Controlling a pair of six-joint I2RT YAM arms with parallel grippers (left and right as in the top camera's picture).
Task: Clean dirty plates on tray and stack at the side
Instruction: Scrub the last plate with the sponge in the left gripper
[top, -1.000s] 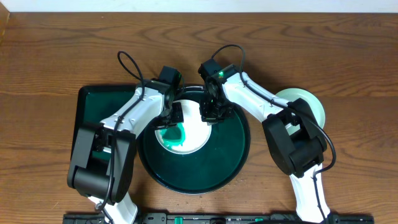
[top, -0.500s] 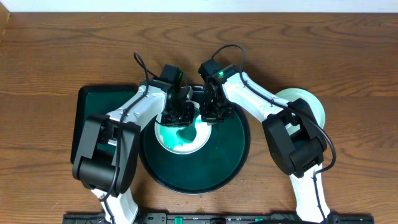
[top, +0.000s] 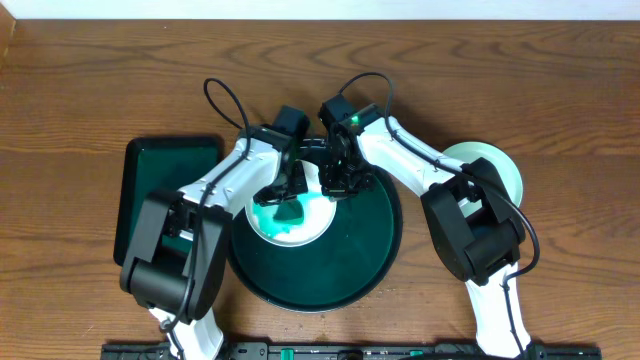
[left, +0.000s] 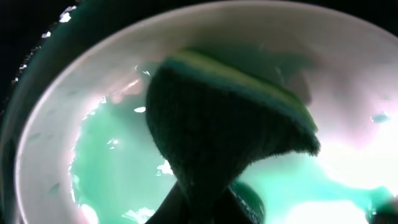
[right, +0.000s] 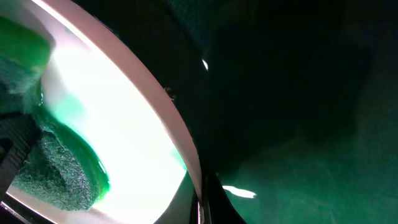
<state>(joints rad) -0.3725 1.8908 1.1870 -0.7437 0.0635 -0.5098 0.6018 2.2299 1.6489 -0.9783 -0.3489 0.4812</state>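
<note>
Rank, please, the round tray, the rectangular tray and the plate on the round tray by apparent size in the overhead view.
Largest: round tray.
Then: rectangular tray, though partly hidden.
Smallest: plate.

Back of round dark green tray (top: 330, 278) is crowded: left gripper (top: 283, 195) w/ green sponge (left: 230, 124) and right gripper (top: 340, 184) both over small white teal-smeared plate (top: 312, 226). Tray's front half bare, open from front. Rectangular dark green tray (top: 165, 170) sits left, pale teal plate (top: 500, 165) right.
</note>
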